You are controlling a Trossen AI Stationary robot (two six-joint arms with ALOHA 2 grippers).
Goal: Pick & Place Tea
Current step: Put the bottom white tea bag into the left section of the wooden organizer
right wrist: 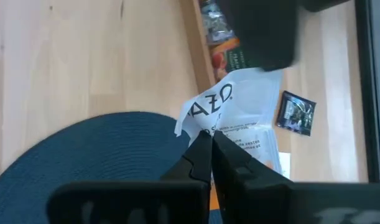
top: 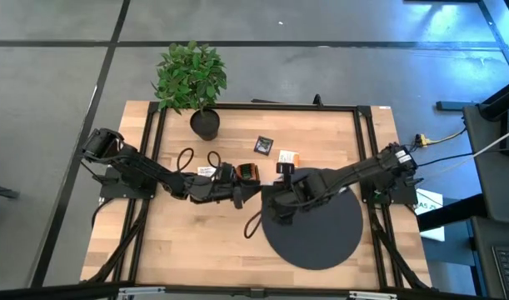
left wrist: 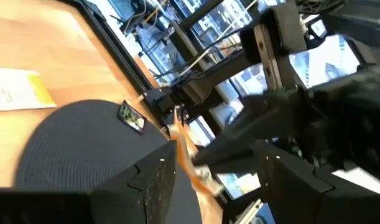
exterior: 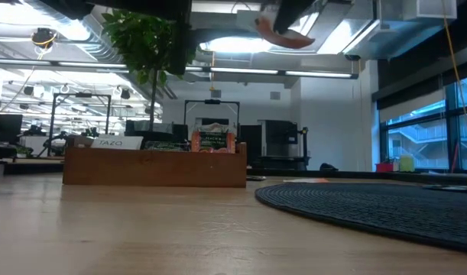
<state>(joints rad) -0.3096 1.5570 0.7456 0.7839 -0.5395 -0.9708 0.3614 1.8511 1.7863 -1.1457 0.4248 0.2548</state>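
Tray (top: 225,172) mostly hidden under arms; contents perhaps sachets.

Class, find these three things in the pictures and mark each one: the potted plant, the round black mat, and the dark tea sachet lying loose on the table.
potted plant (top: 192,77), high view, on its leaves.
round black mat (top: 321,237), high view, on its bare middle.
dark tea sachet (top: 263,144), high view, on its face.

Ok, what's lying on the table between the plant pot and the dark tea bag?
Nothing. In the high view the stretch from the plant pot to the dark tea bag is bare wooden table.
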